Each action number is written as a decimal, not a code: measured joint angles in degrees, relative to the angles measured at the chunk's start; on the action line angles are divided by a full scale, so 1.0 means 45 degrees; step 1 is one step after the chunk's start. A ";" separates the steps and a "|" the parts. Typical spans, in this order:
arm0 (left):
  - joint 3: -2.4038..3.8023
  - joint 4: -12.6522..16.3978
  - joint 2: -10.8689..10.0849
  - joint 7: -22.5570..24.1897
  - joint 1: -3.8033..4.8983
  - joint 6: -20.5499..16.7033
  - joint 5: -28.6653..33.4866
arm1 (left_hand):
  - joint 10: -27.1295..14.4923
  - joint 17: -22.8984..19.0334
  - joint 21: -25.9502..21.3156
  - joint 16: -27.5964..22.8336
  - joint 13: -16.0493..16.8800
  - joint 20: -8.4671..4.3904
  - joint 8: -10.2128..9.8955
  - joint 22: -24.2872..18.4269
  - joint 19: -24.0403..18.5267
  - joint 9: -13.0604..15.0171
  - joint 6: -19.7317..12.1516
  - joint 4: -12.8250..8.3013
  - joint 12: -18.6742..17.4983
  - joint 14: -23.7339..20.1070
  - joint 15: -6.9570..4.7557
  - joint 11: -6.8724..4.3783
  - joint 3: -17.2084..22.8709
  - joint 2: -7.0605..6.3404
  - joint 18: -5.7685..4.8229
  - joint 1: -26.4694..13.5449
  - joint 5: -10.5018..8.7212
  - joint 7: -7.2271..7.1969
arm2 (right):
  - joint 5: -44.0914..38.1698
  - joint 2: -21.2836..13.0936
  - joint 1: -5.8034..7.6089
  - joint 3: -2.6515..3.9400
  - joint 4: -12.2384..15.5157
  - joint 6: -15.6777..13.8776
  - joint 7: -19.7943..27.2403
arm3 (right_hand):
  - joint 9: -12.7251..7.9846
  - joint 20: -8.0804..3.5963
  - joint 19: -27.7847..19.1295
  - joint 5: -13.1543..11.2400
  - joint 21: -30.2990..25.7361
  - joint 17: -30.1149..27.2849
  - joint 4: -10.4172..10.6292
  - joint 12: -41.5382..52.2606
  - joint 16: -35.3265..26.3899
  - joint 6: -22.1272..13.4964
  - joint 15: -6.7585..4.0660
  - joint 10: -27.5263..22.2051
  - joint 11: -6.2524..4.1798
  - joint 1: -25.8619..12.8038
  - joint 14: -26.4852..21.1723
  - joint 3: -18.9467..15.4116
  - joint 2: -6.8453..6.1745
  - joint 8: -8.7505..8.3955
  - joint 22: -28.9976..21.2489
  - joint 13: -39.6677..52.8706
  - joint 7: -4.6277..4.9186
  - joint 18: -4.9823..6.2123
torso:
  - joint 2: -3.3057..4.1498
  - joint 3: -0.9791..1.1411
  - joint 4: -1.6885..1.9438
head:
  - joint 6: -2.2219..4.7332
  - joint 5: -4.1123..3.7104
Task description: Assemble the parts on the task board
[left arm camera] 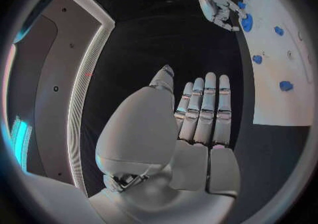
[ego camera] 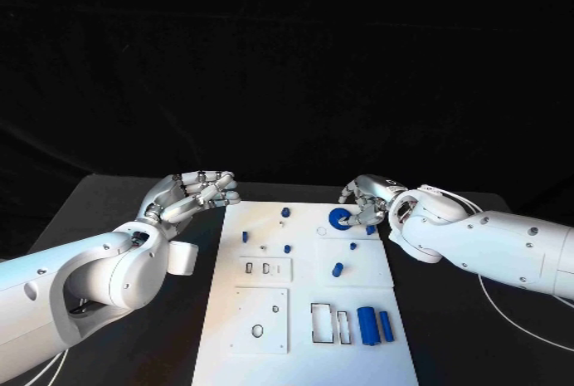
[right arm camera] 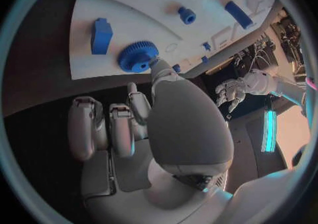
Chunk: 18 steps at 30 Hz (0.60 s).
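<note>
Counter (ego camera: 119,203) — black, w/ the white task board (ego camera: 305,320) lying lengthwise down its middle. Both white arms reach in from the sides, one per long edge of the board.

Left robot hand (ego camera: 192,195) sits off the board's left edge near the far corner, over bare counter; fingers straight and side by side in the left wrist view (left arm camera: 199,118), nothing in them, touching no part.

Right robot hand (ego camera: 365,205) is at the board's far right — its fingertips (right arm camera: 159,68) are on the blue gear (ego camera: 341,218), which lies on the board near the right edge. Thumb tip meets the gear's toothed rim in the right wrist view (right arm camera: 138,56); can't tell if the gear is actually pinched or just touched, other fingers are curled short of it.

Smaller parts on the board: two blue cylinders (ego camera: 367,325) lying side by side at the near right, next to narrow rectangular slots. An oblong blue piece (ego camera: 338,270) mid-board, near the gear. Blue block (right arm camera: 101,36) just beside the gear in the right wrist view. Small blue pegs (ego camera: 286,212) dotted across the far half, well apart from each other.
</note>
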 measured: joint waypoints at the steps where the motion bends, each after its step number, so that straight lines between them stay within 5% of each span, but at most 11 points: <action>1: 0.0000 0.0000 0.0000 -0.0001 0.0000 0.0001 0.0001 | 0.0000 0.0000 0.0000 0.0000 0.0000 0.0000 0.0000 0.0000 0.0000 0.0000 0.0000 0.0000 0.0000 0.0000 0.0000 0.0000 0.0000 0.0000 0.0000 0.0000 0.0000 0.0000 | 0.0014 0.0025 -0.0007 0.0000 -0.0025 0.0031 0.0000 | 0.0027 -0.0003 0.0085 0.0000 0.0099 0.0000 -0.0004 0.0586 0.0033 0.0102 0.0001 0.0255 0.0002 0.0001 0.0001 0.0062 -0.0001 0.0000 0.0000 0.0050 -0.0001 0.0001 | 0.0001 0.0000 -0.0001 | 0.0000 0.0015; 3: 0.0000 0.0000 0.0000 -0.0003 0.0000 0.0005 0.0002 | 0.0000 0.0000 0.0000 0.0000 0.0000 0.0000 0.0000 0.0000 0.0000 0.0000 0.0000 0.0000 0.0000 0.0000 0.0000 0.0000 0.0000 0.0000 0.0000 0.0000 0.0000 0.0000 | 0.0042 0.0068 -0.0017 0.0000 -0.0066 0.0112 -0.0002 | 0.0070 0.0018 0.0105 0.0073 0.0306 0.0000 0.0007 0.1519 0.0099 0.0208 0.0002 0.0391 0.0008 -0.0054 0.0001 0.0097 0.0054 0.0097 -0.0001 0.0080 -0.0028 -0.0198 | 0.0001 0.0000 -0.0001 | -0.0009 0.0029; 18: 0.0000 -0.0023 0.0008 -0.0024 0.0000 0.0020 0.0008 | 0.0000 -0.0001 0.0000 0.0000 -0.0002 0.0000 0.0000 -0.0010 0.0000 0.0009 0.0000 0.0000 0.0000 0.0000 0.0000 0.0000 0.0000 0.0000 0.0000 0.0000 0.0000 0.0000 | 0.0138 0.0140 -0.0042 0.0005 -0.0260 0.0543 -0.0124 | 0.0150 0.0019 0.0104 0.0468 0.0730 -0.0002 0.0041 0.2580 0.0099 0.0608 0.0048 0.0394 0.0011 -0.0167 0.0047 0.0342 0.0167 0.0151 -0.0003 0.0080 -0.0037 -0.0198 | -0.0007 0.0006 -0.0016 | -0.0101 0.0007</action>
